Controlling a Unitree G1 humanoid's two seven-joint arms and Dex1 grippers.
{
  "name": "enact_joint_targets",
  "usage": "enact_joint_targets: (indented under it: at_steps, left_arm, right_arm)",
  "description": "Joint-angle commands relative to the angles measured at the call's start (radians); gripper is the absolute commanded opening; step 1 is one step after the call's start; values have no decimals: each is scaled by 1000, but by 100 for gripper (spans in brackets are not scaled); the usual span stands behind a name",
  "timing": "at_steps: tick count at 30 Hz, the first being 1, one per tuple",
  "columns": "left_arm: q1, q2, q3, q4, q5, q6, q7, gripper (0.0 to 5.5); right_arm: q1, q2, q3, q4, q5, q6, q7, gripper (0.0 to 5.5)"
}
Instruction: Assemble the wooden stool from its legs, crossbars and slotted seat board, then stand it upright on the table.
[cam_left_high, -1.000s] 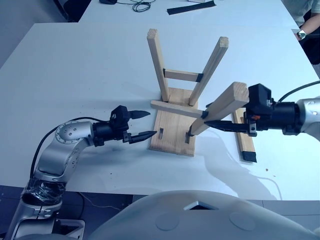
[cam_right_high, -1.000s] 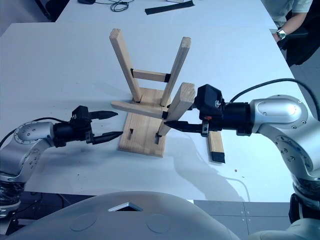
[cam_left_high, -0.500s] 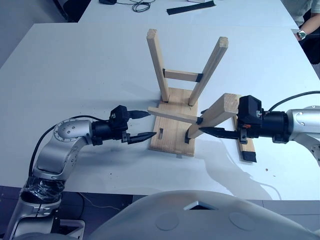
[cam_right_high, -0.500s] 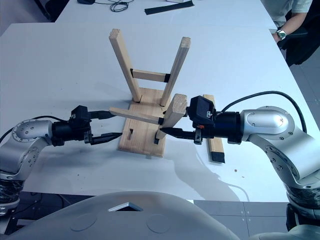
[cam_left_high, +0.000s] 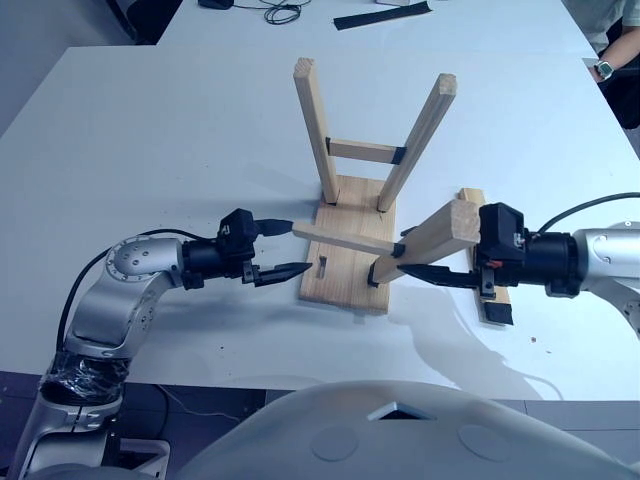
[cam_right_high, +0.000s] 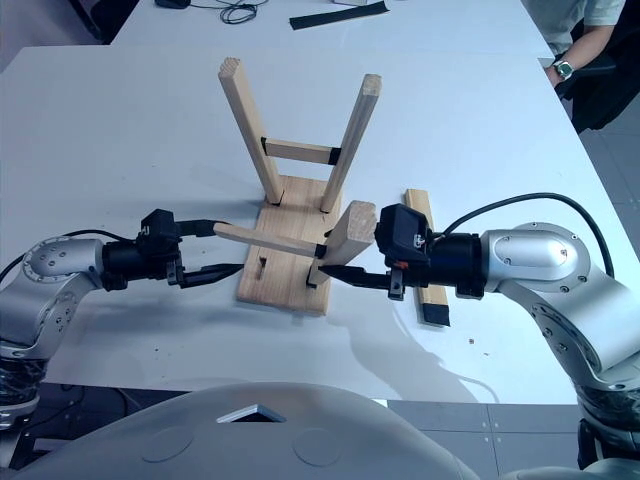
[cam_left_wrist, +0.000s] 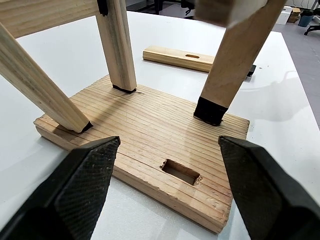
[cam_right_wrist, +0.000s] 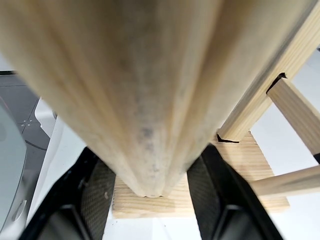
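The slotted seat board (cam_left_high: 345, 287) lies flat on the white table. Two legs (cam_left_high: 315, 130) (cam_left_high: 415, 140) stand in its far slots, joined by a crossbar (cam_left_high: 362, 152). My right gripper (cam_left_high: 428, 258) is shut on a third leg (cam_left_high: 437, 233), tilted, with its black-tipped end (cam_left_wrist: 209, 111) at the near right slot. A crossbar (cam_left_high: 340, 238) sticks out from this leg towards my left gripper. My left gripper (cam_left_high: 298, 247) stands open at the board's left edge, with its fingers (cam_left_wrist: 85, 180) apart from the wood. The near left slot (cam_left_wrist: 180, 171) is empty.
A loose wooden leg (cam_left_high: 494, 300) with a hole lies on the table to the right of the board, under my right arm. A black strip (cam_left_high: 382, 15) and cables (cam_left_high: 285, 10) lie at the far edge. Bare table stretches to the left.
My right gripper has lowered the third leg and swung it down, bringing its black-tipped end to the near right slot. The attached crossbar's free end dropped leftward. The left arm barely moved.
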Motion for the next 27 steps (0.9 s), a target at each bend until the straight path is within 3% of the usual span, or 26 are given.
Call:
enact_joint_targets:
  at_steps: [1,14,27]
  left_arm:
    - [2,13,14,-2,-2,2,-5,366]
    - [4,12,18,-3,-5,4,-8,366]
    - [-2,29,15,19,3,9,-40,366]
  right_arm:
    - [27,-35,-3,-8,-4,13,19,201]
    - [44,-49,22,12,-45,-10,25,201]
    - [-9,-49,322,272,-295,-143,102,201]
